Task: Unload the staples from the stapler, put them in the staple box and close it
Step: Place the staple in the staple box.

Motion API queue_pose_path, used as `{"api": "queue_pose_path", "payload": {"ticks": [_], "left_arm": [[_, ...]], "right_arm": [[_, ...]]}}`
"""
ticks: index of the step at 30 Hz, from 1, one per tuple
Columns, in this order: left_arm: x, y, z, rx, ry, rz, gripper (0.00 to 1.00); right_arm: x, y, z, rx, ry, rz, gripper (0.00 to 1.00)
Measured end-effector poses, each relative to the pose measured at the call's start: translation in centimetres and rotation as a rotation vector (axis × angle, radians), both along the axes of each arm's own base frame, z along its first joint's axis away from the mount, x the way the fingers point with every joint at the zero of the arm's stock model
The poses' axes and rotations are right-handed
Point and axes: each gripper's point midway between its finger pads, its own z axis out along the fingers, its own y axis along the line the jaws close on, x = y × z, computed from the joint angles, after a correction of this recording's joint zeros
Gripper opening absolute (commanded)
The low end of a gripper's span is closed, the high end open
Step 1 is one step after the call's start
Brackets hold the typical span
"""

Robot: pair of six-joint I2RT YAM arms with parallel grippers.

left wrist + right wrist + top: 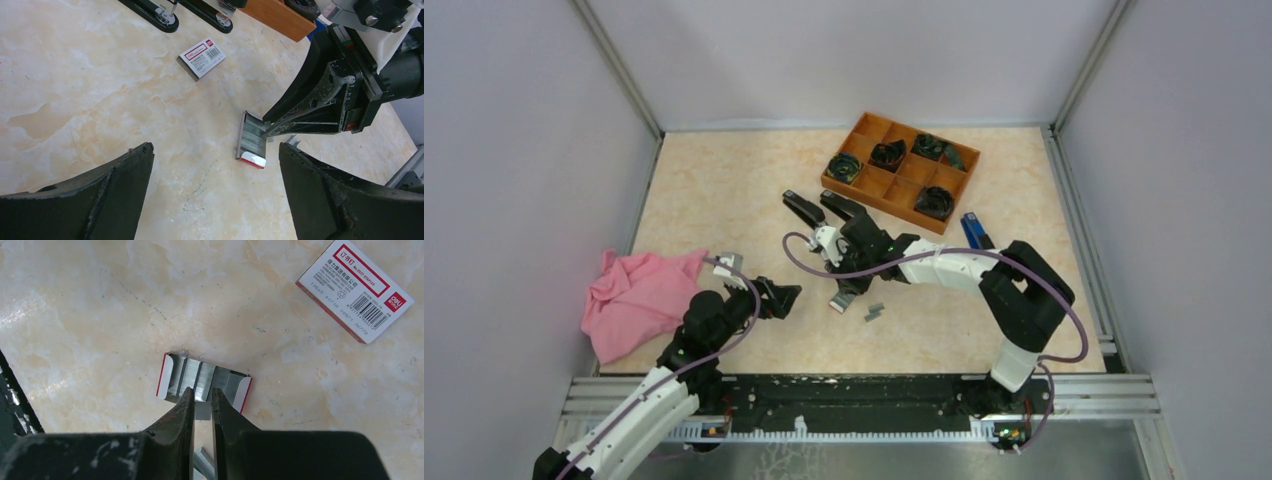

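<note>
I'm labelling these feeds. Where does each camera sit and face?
Top: above and behind the robot, looking down at the table; left arm and right arm show.
Left wrist: low over the table, facing the staple tray and right arm; its open jaws show.
Right wrist: straight above the tray; its jaws, pinching its edge, show.
Shared: both wrist views hold the tray and labelled box.
</note>
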Motion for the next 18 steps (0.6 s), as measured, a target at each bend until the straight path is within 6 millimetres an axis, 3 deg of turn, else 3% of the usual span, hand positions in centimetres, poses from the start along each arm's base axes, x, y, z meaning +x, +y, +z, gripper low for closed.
{"api": "queue_pose_path", "payload": {"ticks": [18], "left_arm": [[-0.3, -0.38, -0.45, -0.018, 0.027, -0.017, 1.0]], "right_arm": [[0.49, 0.02, -0.85, -0.03, 0.004, -0.027, 0.12]]}}
